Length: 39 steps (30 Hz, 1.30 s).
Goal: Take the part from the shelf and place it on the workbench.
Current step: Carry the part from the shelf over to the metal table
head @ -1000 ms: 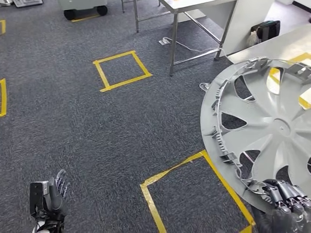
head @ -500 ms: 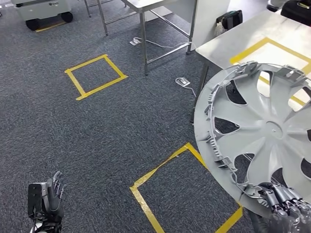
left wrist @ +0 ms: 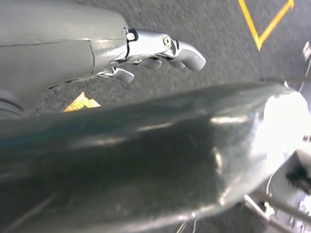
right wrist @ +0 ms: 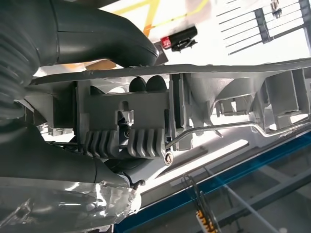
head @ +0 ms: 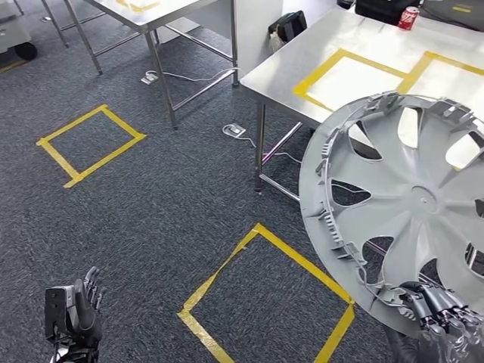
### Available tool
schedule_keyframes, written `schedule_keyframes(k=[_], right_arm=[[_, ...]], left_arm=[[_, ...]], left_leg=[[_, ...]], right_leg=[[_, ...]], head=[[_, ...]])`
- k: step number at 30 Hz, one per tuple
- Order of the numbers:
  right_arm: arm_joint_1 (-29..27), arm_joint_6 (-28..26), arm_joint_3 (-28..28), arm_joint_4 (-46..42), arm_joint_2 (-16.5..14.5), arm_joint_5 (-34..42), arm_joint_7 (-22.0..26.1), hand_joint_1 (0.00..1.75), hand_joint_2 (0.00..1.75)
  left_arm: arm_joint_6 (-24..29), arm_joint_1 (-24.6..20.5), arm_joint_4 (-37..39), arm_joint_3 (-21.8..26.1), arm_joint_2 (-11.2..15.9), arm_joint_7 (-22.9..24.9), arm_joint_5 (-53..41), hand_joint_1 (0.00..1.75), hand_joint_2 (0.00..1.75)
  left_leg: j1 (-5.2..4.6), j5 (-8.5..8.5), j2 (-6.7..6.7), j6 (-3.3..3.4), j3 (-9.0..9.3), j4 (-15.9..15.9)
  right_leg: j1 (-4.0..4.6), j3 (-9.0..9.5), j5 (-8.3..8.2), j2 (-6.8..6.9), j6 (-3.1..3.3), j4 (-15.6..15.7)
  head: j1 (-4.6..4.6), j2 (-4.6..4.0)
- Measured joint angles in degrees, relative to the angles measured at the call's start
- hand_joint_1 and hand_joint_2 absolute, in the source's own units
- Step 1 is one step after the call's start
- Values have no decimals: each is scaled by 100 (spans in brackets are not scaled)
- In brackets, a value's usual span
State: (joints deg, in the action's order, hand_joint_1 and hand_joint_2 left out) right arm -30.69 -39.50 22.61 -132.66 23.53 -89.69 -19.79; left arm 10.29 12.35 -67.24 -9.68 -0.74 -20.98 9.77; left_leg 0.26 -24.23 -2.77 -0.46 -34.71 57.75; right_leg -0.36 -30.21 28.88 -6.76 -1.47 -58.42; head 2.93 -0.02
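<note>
In the head view, the right hand is grasping the wheel cover at lower right, before the workbench. The left hand is hanging lower left, fingers loosely spread, holding nothing. In the right wrist view, fingers are clamping the cover's rim.

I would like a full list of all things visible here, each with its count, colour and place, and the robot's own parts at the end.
wheel cover: one, grey, held up at the right, in front of the workbench
workbench: one, pale grey top with yellow tape squares, ahead right
second table: one, grey metal, far, upper left
red can: one, on the workbench's far side
black bag: one, on the floor behind the workbench
yellow tape squares: two on the dark grey carpet, one near, one far left
white cables: several, under the tables
left hand: grey, low left, holding nothing
right hand: dark grey, grips the wheel cover's lower rim
</note>
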Motion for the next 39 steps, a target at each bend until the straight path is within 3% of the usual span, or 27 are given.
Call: schedule_keyframes(k=[2, 4, 6, 8, 9, 10, 11, 12, 14, 15, 17, 19, 21, 23, 24, 25, 26, 27, 29, 30, 31, 33, 34, 36, 37, 39], right_arm=[[-67, 0, -34, -37, -1, 1, 23, 175, 175], [-123, 0, -71, -84, -2, 2, 37, 175, 175], [-138, -1, -109, -112, -2, 0, 40, 175, 175], [-148, -2, -134, -120, -2, -3, 28, 175, 175], [-158, -1, -138, -121, -2, -3, 10, 175, 175], [-165, -1, -138, -122, -2, -3, -14, 175, 175], [-172, 0, -137, -123, -2, -3, -37, 175, 175], [-175, 0, -137, -125, -2, -3, -56, 175, 175], [-167, 1, -136, -127, -1, -3, -71, 175, 175], [-172, 1, -134, -134, -1, -2, -73, 175, 175], [-187, 1, -129, -151, 2, -3, -80, 175, 175], [-188, 0, -125, -162, 3, -3, -110, 175, 175], [-166, 0, -119, -165, 5, -2, -142, 175, 175], [-144, 0, -112, -164, 7, -2, -155, 175, 175], [-134, 0, -107, -163, 8, 1, -159, 175, 175], [-120, 0, -102, -160, 8, 7, -162, 175, 175], [-101, 0, -96, -156, 9, 14, -167, 175, 175], [-78, 1, -90, -151, 10, 21, -174, 175, 175], [-24, 2, -81, -137, 14, 27, -199, 175, 175], [-2, 2, -77, -131, 17, 26, -213, 175, 175], [12, 2, -71, -126, 20, 25, -228, 175, 175], [29, 2, -54, -120, 27, 22, -254, 175, 175], [46, 2, -42, -117, 31, 22, -266, 175, 175], [90, 1, -20, -111, 40, 21, -280, 175, 175], [110, 1, -13, -111, 44, 26, -282, 175, 175], [136, 1, -4, -108, 46, 55, -284, 175, 175]], left_arm=[[-34, -43, 31, 4, -5, -37, -4, 0, 0], [-49, -65, 55, 9, -15, -62, -12, 0, 0], [-52, -63, 80, 22, -12, -72, -18, 0, 0], [-63, -63, 115, 35, -7, -77, -26, 0, 0], [-69, -63, 133, 38, -7, -81, -36, 0, 0], [-78, -64, 150, 39, -9, -85, -45, 0, 0], [-84, -66, 165, 39, -11, -89, -54, 0, 0], [-90, -67, 177, 39, -14, -92, -60, 0, 0], [-97, -72, 199, 44, -13, -98, -62, 0, 0], [-100, -82, 207, 48, -11, -101, -63, 0, 0], [-103, -114, 214, 55, -9, -109, -65, 0, 0], [-104, -146, 220, 49, -22, -120, -67, 0, 0], [-104, -166, 228, 49, -36, -130, -68, 0, 0], [-98, -170, 237, 63, -36, -133, -65, 0, 0], [-96, -168, 240, 73, -34, -134, -62, 0, 0], [-94, -168, 241, 82, -33, -134, -58, 0, 0], [-96, -168, 243, 96, -31, -134, -54, 0, 0], [-101, -167, 243, 114, -28, -134, -51, 0, 0], [-118, -162, 250, 155, -19, -132, -49, 0, 0], [-127, -157, 254, 173, -14, -129, -50, 0, 0], [-135, -154, 259, 186, -12, -125, -51, 0, 0], [-150, -159, 262, 200, -16, -121, -59, 0, 0], [-158, -164, 263, 204, -21, -121, -65, 0, 0], [-173, -169, 264, 215, -30, -121, -97, 0, 0], [-178, -170, 265, 225, -31, -121, -129, 0, 0], [-182, -168, 266, 239, -34, -121, -222, 0, 0]], left_leg=[[-4, -59, 39, 43, 71, -65], [-2, -102, 77, 106, 165, -93], [-8, -173, 115, 149, 258, -101], [-14, -280, 162, 165, 365, -101], [-13, -343, 179, 163, 442, -101], [-12, -412, 191, 156, 536, -101], [-9, -485, 201, 144, 639, -102], [-8, -566, 214, 125, 739, -104], [-15, -723, 236, 66, 901, -110], [-14, -774, 247, 28, 960, -120], [3, -771, 258, -47, 1000, -88], [18, -639, 261, -102, 799, 321], [18, -681, 261, -128, 276, 1082], [5, -1065, 261, -119, -275, 1633], [-7, -1250, 261, -102, -468, 1717], [-23, -1326, 260, -82, -585, 1660], [-41, -1241, 260, -59, -629, 1470], [-64, -969, 261, -29, -625, 1177], [-110, -212, 253, 26, -576, 501], [-125, 52, 247, 42, -545, 272], [-130, 174, 237, 51, -512, 124], [-109, 181, 227, 81, -361, 23], [-95, 176, 225, 107, -272, -11], [-82, 99, 227, 155, -114, -27], [-81, 33, 228, 171, -43, -28], [-78, -140, 219, 190, 136, -28]], right_leg=[[-10, 27, 11, 11, -63, 7], [8, -54, 89, 274, -108, -202], [22, -434, 278, 548, -133, -851], [16, -938, 500, 612, -158, -1525], [7, -1087, 534, 620, -173, -1627], [-5, -1134, 474, 626, -190, -1527], [-23, -1086, 303, 637, -205, -1245], [-42, -994, 13, 665, -220, -868], [-41, -828, -408, 729, -180, -324], [-26, -781, -513, 739, -137, -211], [9, -699, -461, 695, -36, -193], [6, -593, -400, 668, 46, -164], [0, -455, -302, 645, 105, -131], [4, -301, -174, 612, 131, -109], [4, -208, -102, 594, 136, -104], [4, -105, -23, 580, 137, -100], [1, 5, 59, 568, 131, -97], [-2, 99, 148, 560, 118, -93], [7, 272, 326, 534, 74, -88], [15, 333, 410, 522, 50, -49], [25, 421, 439, 510, 22, -32], [38, 519, 413, 518, -31, -35], [41, 492, 340, 542, -59, -195], [41, 134, 302, 595, -95, -799], [39, -135, 407, 612, -110, -1161], [33, -625, 958, 620, -134, -1570]], head=[[-1, 0], [15, 0], [31, 0], [33, 0], [34, 0], [36, 0], [36, 0], [39, 0], [32, 0], [26, 0], [13, 0], [13, 0], [10, 0], [9, 0], [8, 0], [8, 0], [8, 0], [8, 0], [-2, 0], [-4, -1], [-10, -1], [1, 0], [12, -1], [39, -1], [47, -2], [46, 0]])
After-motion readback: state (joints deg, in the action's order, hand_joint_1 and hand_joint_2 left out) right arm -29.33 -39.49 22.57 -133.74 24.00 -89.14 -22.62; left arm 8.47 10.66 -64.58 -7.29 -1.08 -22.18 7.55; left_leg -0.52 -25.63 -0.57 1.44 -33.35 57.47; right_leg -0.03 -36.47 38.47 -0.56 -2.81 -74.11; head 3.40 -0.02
